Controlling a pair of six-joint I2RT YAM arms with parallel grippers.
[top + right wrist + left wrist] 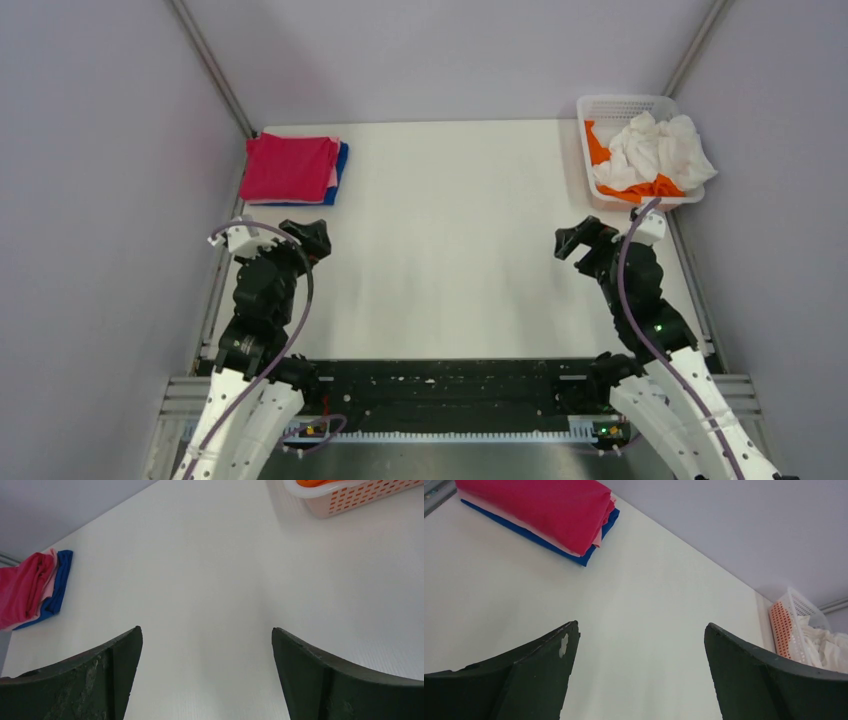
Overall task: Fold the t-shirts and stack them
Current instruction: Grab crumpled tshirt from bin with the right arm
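Left wrist, folded t-shirts (544,510) beyond left pincer (641,627)

I'm working in what looks like a robotics lab test cell. Plain grey panels (100,200) box in a white table (450,250), aluminium frame rails (212,68) run up the back corners, and a black mounting plate (450,385) spans the near edge.

shirt stack (290,168) far left, basket (622,101) right

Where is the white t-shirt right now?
The white t-shirt lies crumpled in the basket at the far right corner of the table in the top view, over the orange shirt.
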